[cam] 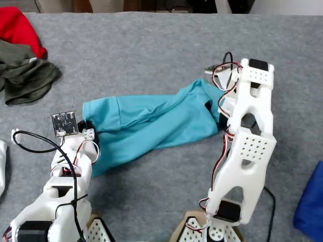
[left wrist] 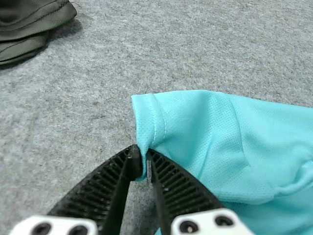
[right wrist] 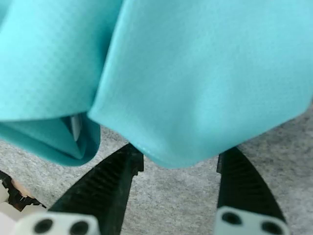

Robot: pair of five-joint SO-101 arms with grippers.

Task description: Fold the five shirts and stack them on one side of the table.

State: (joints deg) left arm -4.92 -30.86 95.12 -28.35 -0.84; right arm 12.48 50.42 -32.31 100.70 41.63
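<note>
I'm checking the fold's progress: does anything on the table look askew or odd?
The teal shirt lies bunched and twisted, not flat. The left tool pinches one corner; the right tool is open at the other end. The green shirt and red shirt lie crumpled.

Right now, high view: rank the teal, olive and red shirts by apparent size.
1. teal shirt, clearly largest
2. olive shirt
3. red shirt
Olive over red is unsure, as the picture's edge cuts both off.

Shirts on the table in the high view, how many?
5, one unsure: teal shirt mid-table; red shirt, far left corner; olive shirt beside it; blue shirt, near right edge; white sliver at the left edge, cut off, possibly a shirt.
</note>
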